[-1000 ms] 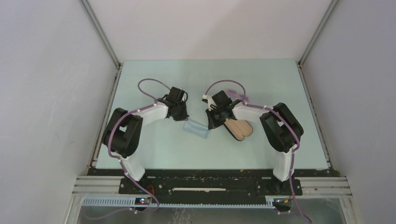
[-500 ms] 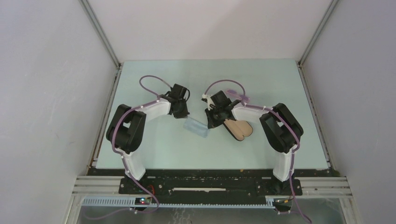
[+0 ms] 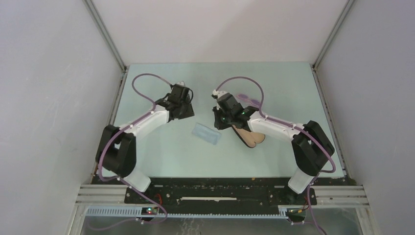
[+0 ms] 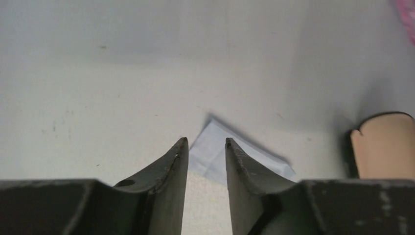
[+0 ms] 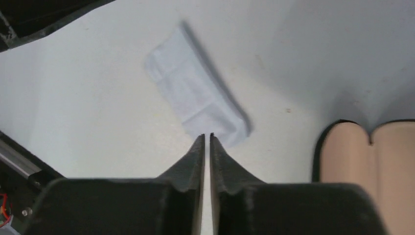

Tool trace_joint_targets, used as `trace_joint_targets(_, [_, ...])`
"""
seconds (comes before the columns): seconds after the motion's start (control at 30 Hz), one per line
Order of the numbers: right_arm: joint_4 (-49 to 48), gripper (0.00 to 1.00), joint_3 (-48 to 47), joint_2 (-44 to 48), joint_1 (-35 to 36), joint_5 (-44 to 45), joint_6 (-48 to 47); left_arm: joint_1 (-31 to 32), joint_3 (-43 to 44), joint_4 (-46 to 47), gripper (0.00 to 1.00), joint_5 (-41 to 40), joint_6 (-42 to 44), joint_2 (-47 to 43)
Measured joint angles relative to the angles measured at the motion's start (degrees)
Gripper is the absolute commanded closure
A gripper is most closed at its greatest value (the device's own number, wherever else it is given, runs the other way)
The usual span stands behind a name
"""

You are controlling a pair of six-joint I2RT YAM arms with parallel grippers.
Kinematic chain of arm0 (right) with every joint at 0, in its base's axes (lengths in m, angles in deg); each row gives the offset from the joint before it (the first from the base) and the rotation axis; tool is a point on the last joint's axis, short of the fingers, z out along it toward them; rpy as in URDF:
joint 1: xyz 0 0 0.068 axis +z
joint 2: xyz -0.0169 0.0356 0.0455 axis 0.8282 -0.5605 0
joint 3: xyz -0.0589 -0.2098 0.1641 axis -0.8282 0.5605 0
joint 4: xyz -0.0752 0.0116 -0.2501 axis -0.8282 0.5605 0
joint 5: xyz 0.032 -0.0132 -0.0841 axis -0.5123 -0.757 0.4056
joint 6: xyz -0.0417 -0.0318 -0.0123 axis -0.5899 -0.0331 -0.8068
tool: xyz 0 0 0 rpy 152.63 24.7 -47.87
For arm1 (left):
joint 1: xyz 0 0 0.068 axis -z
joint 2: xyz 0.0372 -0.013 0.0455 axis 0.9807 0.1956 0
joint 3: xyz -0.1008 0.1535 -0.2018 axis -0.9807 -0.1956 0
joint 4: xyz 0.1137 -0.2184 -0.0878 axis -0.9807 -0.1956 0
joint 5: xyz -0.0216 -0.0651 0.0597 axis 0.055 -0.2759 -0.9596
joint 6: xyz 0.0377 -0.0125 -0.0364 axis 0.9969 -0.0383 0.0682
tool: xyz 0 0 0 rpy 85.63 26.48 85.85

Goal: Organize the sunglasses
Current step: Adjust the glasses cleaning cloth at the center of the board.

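Observation:
The sunglasses (image 3: 250, 101), pink-purple, lie at the back of the table behind my right arm; a pink sliver of the sunglasses (image 4: 409, 17) shows at the left wrist view's top right corner. The black case (image 3: 250, 136) lies open, tan lining up. A folded light blue cloth (image 3: 205, 133) lies flat between my grippers, touching neither. My left gripper (image 3: 188, 114) hovers to the cloth's upper left, open and empty (image 4: 205, 141). My right gripper (image 3: 219, 124) hangs above the cloth's right end, jaws shut and empty (image 5: 207, 135).
The case's tan lining (image 5: 367, 156) sits just right of my right gripper and also at the right edge of the left wrist view, as the case (image 4: 386, 147). White walls enclose the table (image 3: 161, 156) on three sides. Purple cables loop over both wrists.
The left gripper has gone from shut to partly open; the right one is still shut. Both arms pulled up and back from the cloth's ends; it now lies free on the table.

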Motion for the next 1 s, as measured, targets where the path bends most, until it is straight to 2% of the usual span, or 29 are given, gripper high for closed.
trace_joint_targets(0.03, [-0.3, 1.0, 0.0, 0.2, 1.0, 0.8, 1.0, 0.0, -0.8, 1.0, 0.7, 1.0, -0.4, -1.6])
trace_joint_targets(0.2, [-2.6, 1.0, 0.4, -0.7, 5.2, 2.0, 7.4, 0.1, -5.1, 6.0, 0.72, 8.4, -2.1, -3.7])
trace_joint_targets(0.37, [-5.7, 1.0, 2.0, -3.8, 3.1, 0.4, 11.5, 0.1, -6.8, 9.6, 0.72, 14.3, -4.3, 0.2])
trace_joint_targets(0.67, [-7.6, 1.0, 6.0, -8.9, -0.2, -0.1, 14.7, 0.1, -4.0, 11.8, 0.76, 14.7, -4.5, 11.1])
trace_joint_targets(1.0, [-7.7, 1.0, 7.3, -7.1, -1.3, 0.5, 14.2, 0.2, -2.5, 10.3, 0.75, 12.6, -4.3, 10.7])
